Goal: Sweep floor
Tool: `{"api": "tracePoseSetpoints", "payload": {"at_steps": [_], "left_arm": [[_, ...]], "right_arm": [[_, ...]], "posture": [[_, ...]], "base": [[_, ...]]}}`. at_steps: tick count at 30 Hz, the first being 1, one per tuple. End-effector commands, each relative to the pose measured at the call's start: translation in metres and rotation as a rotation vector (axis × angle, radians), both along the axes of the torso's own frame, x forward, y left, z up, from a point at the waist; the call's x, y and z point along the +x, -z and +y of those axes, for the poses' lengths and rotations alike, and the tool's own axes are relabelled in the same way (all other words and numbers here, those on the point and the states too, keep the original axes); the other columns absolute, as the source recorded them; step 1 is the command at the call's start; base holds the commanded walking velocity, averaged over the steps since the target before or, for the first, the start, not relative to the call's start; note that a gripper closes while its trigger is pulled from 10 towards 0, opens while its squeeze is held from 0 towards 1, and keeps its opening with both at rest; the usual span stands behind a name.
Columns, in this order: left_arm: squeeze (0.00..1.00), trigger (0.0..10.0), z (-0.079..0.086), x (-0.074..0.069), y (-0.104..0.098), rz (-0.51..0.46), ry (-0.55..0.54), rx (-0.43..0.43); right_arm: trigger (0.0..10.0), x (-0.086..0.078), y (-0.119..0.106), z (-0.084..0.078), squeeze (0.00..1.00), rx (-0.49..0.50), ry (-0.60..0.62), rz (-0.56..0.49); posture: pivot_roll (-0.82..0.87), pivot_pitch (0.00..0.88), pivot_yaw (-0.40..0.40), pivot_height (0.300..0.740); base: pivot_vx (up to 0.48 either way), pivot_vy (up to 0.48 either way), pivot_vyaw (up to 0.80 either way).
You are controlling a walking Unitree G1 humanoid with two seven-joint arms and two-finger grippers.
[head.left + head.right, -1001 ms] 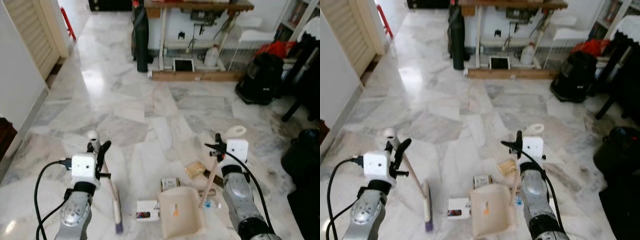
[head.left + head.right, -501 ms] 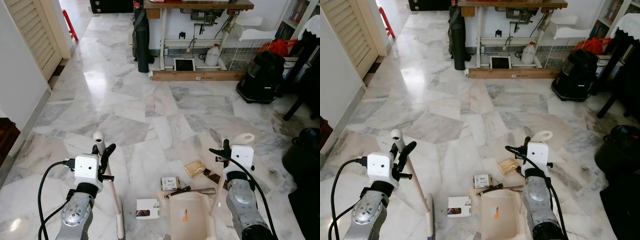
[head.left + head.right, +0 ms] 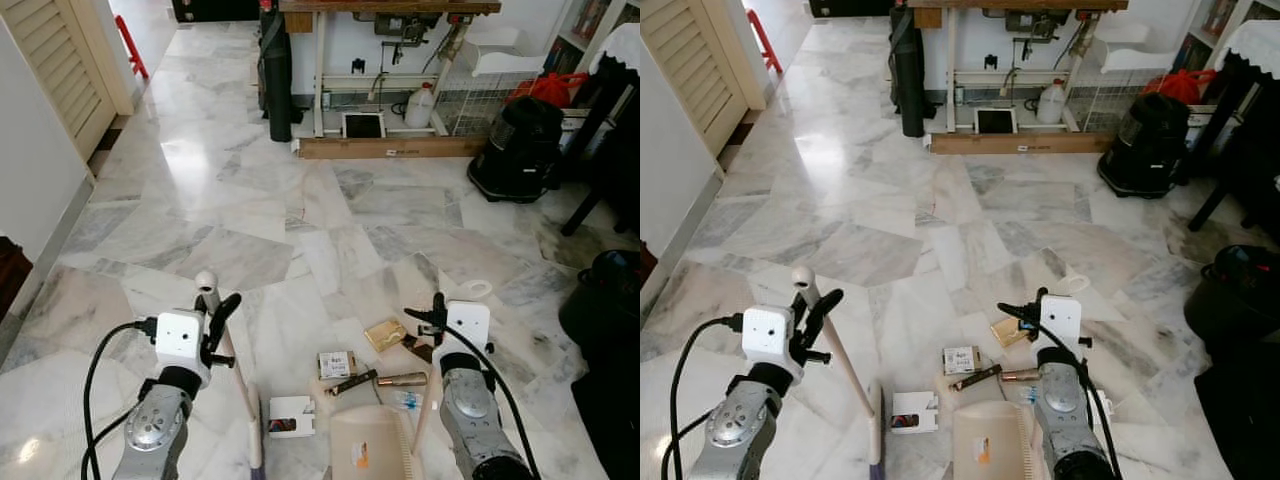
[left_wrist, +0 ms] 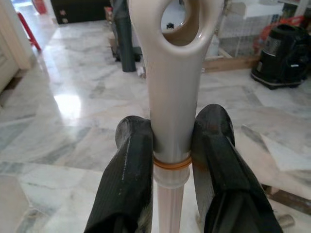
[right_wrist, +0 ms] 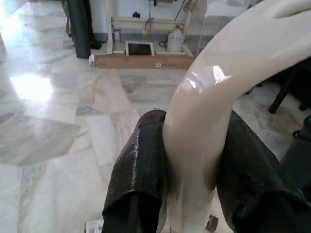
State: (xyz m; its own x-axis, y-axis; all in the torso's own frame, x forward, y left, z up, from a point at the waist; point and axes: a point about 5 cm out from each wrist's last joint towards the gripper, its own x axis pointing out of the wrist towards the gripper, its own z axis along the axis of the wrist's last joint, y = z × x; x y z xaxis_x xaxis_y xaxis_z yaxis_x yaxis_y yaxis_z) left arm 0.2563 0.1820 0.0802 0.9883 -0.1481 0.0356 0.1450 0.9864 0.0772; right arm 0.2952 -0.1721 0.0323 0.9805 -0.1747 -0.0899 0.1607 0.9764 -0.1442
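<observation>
On the marble floor [image 3: 300, 230] just ahead of you sits the litter: a small white box [image 3: 292, 416], a printed carton [image 3: 334, 364], a tan packet [image 3: 384, 335], a dark stick [image 3: 352, 383] and a brown tube [image 3: 401, 379], all near each other between your two arms. Your left gripper [image 4: 172, 145] has both black fingers [image 4: 127, 179] clamped on the broom handle [image 4: 171, 97], just below its hanging hole, so the broom [image 3: 232, 375] leans down and inward with its head near the white box at the frame's lower edge, likely ready to push scraps sideways. Your right gripper [image 5: 194, 160] is closed tight on the curved cream grip of the dustpan handle [image 5: 214, 107]; that keeps the dustpan [image 3: 365, 445] low on the floor, mouth toward the litter, with its long handle [image 3: 428, 395] rising to your wrist. Pan sits right behind the stick and tube, broom on the same side of the pile, so a sweep toward the pan looks like the next move. Sweeping seems barely begun, since every scrap lies outside the pan. Watch the white box: light, could skid past the pan lip.
</observation>
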Motion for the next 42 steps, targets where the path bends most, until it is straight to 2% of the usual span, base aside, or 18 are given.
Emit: {"api": "tracePoseSetpoints", "payload": {"at_steps": [1, 23, 35, 37, 42], "left_arm": [[0.0, 10.0, 0.001, 0.001, -0.007, -0.019, 0.008, -0.003], [0.0, 10.0, -0.003, 0.003, -0.006, 0.068, 0.146, -0.056], [0.0, 10.0, 0.0, 0.007, -0.012, 0.068, 0.165, -0.084], [0.0, 10.0, -0.001, 0.006, -0.011, 0.069, 0.166, -0.073], [0.0, 10.0, 0.001, 0.006, -0.011, 0.06, 0.15, -0.063]], "right_arm": [[10.0, 0.002, -0.002, 0.001, 0.0, -0.005, -0.003, -0.013], [10.0, 0.006, 0.0, 0.014, 0.0, 0.02, -0.032, -0.009], [10.0, 0.014, -0.007, 0.015, 0.0, -0.005, -0.028, -0.024], [10.0, 0.015, -0.01, 0.014, 0.0, -0.049, -0.036, -0.044], [10.0, 0.015, -0.011, 0.01, 0.0, -0.071, -0.017, -0.055]], "posture": [[0.13, 0.116, -0.005, 0.74], [0.14, 0.113, 0.025, 0.74], [0.15, 0.096, 0.027, 0.74], [0.15, 0.09, 0.022, 0.74], [0.15, 0.085, 0.02, 0.74]], "base": [[0.0, 0.0, 0.0], [0.0, 0.0, 0.0], [0.0, 0.0, 0.0], [0.0, 0.0, 0.0], [0.0, 0.0, 0.0]]}}
